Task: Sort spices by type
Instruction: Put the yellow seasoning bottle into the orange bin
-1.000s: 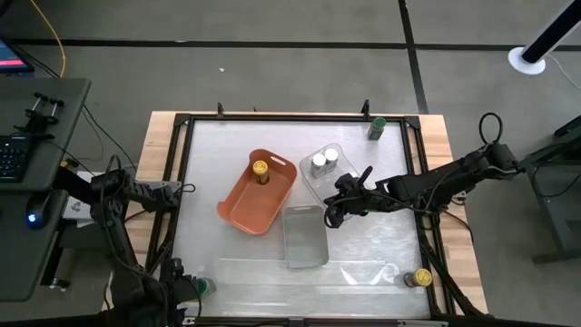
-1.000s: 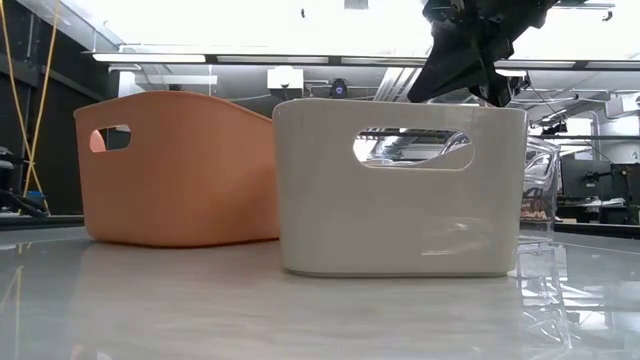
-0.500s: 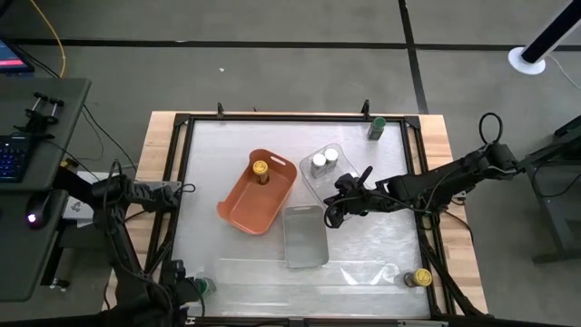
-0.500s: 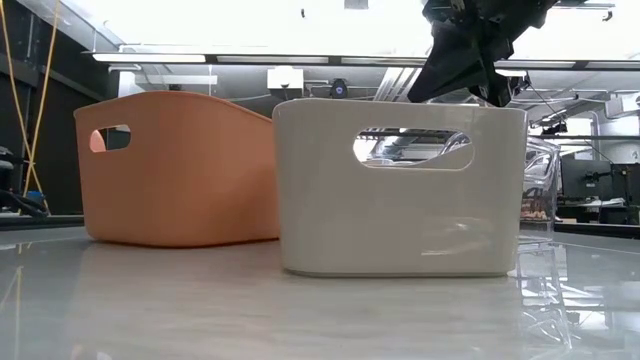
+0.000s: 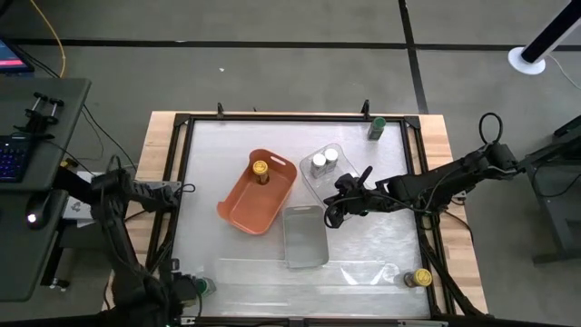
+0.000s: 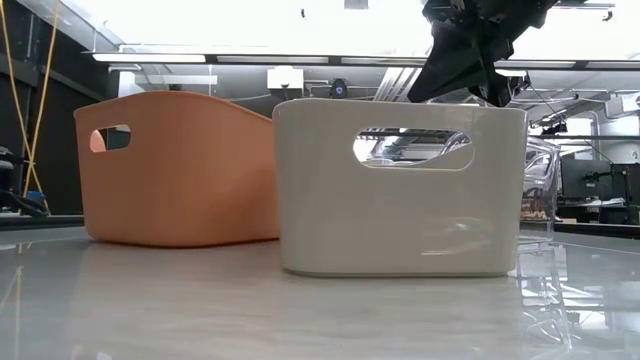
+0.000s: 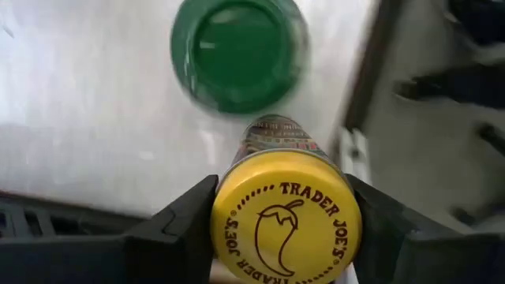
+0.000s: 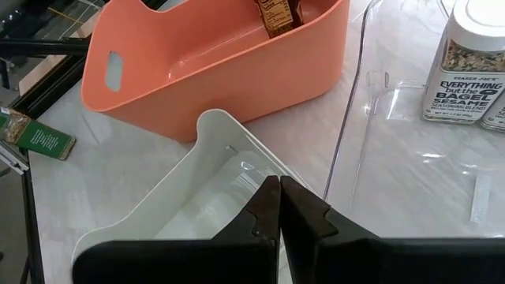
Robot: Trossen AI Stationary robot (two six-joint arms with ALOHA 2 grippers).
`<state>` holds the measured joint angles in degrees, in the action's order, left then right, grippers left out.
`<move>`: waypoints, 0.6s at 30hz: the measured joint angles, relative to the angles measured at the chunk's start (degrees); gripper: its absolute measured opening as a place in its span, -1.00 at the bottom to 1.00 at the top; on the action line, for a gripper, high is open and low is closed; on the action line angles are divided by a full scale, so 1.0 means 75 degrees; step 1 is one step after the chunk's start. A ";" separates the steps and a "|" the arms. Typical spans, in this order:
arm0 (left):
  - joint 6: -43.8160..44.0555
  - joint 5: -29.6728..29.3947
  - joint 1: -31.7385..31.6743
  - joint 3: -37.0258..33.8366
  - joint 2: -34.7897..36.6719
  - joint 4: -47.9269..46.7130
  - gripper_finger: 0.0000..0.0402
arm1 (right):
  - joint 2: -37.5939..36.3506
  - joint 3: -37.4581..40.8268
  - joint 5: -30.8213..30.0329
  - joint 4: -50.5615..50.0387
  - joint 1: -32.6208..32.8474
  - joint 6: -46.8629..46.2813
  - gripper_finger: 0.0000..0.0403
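Note:
My left gripper (image 7: pixel 286 237) hangs at the table's near left corner (image 5: pixel 182 289), shut on a yellow-lidded spice jar (image 7: pixel 286 225). A green-lidded jar (image 7: pixel 237 51) stands on the table just beyond it (image 5: pixel 202 286). My right gripper (image 8: pixel 278 197) is shut and hovers above the grey tray (image 5: pixel 305 236), clear of its rim (image 6: pixel 470 50). Another yellow-lidded jar (image 5: pixel 260 169) stands in the orange tray (image 5: pixel 238 211). Two silver-white-lidded jars (image 5: pixel 325 160) stand in the clear tray (image 5: pixel 313 186). A green-lidded jar (image 5: pixel 376 127) stands at the far right corner and a yellow-lidded one (image 5: pixel 422 278) at the near right. My left gripper pinches the yellow-lidded jar at its lid end (image 7: pixel 237 197), one finger (image 7: pixel 177 229) on each side. The fingers come from above, pointing down, and the lid faces up at the wrist camera. Whether its base rests on the table, I cannot tell.
The three trays sit close together mid-table, the grey one nearest. A dark metal frame (image 5: pixel 182 182) runs around the table top. Open table surface lies along the near edge (image 5: pixel 272 282) and on the left (image 5: pixel 204 163).

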<state>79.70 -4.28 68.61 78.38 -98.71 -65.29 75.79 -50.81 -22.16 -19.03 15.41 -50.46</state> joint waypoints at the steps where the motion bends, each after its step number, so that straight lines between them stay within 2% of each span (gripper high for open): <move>1: -0.0072 0.0167 0.0023 0.0031 0.0204 -0.0026 -0.05 | 0.0000 0.0000 -0.0001 0.0003 0.0001 0.0018 -1.00; 4: -0.0171 0.0344 0.0157 0.0215 0.0989 -0.0032 -0.05 | 0.0000 0.0000 -0.0002 0.0002 -0.0002 0.0076 -1.00; 6: -0.0090 0.0143 0.0187 0.0392 0.1688 -0.0010 -0.05 | 0.0000 0.0000 -0.0002 0.0003 -0.0002 0.0079 -1.00; 8: 0.0086 -0.0542 0.0054 0.0504 0.2388 -0.0075 -0.05 | 0.0000 0.0000 -0.0019 0.0000 -0.0002 0.0079 -1.00; 10: 0.0166 -0.1641 -0.0329 0.0578 0.2997 -0.0267 -0.05 | 0.0000 0.0000 -0.0105 0.0001 -0.0002 0.0075 -1.00; 13: -0.0377 -0.2951 -0.1450 0.0678 0.3667 -0.0481 -0.05 | -0.0001 0.0000 -0.0222 0.0002 -0.0002 -0.0012 -1.00; 15: -0.1346 -0.3134 -0.2547 0.0748 0.3860 -0.0691 -0.05 | 0.0000 0.0000 -0.0223 0.0001 -0.0002 -0.0070 -1.00; 18: -0.3325 -0.2996 -0.4337 0.0756 0.3831 -0.0766 -0.05 | 0.0000 0.0000 -0.0223 0.0003 -0.0002 -0.0306 -1.00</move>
<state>54.76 -26.75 36.08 84.05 -69.98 -71.03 75.79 -50.81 -23.84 -19.00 15.40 -52.75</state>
